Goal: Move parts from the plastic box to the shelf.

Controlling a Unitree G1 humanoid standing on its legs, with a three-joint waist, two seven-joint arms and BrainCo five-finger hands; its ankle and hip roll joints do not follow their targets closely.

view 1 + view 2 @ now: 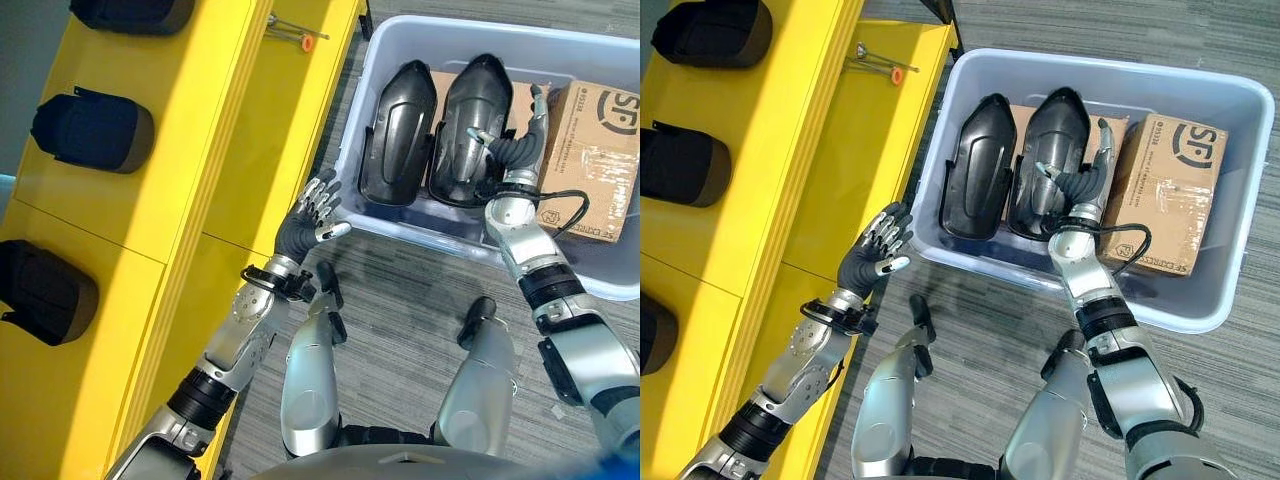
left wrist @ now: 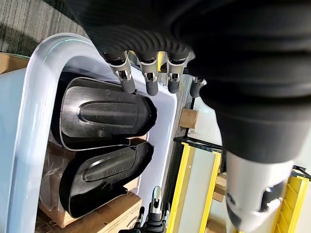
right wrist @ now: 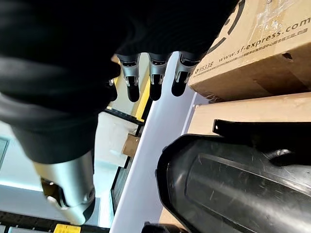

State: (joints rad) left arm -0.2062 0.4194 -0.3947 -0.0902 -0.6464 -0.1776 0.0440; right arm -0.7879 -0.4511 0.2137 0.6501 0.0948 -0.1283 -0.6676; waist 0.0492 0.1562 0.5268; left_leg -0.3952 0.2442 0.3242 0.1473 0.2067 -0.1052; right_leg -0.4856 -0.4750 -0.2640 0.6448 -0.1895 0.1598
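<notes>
Two black shell-shaped parts lie side by side in the pale plastic box (image 1: pixel 350 135): the left part (image 1: pixel 397 130) and the right part (image 1: pixel 468 118). My right hand (image 1: pixel 515 145) is inside the box between the right part and a cardboard box (image 1: pixel 595 150). Its fingers are straight and its thumb reaches over the right part's edge; the right wrist view shows that part (image 3: pixel 233 184) just past the fingers. My left hand (image 1: pixel 310 215) hovers open outside the box's near left corner, beside the yellow shelf (image 1: pixel 200 120), holding nothing.
Three black parts rest on the shelf's top, at the far end (image 1: pixel 130 12), the middle (image 1: pixel 95 130) and the near end (image 1: pixel 40 290). A small tool with an orange tip (image 1: pixel 295 35) lies on the shelf's lower ledge. Grey carpet runs between shelf and box.
</notes>
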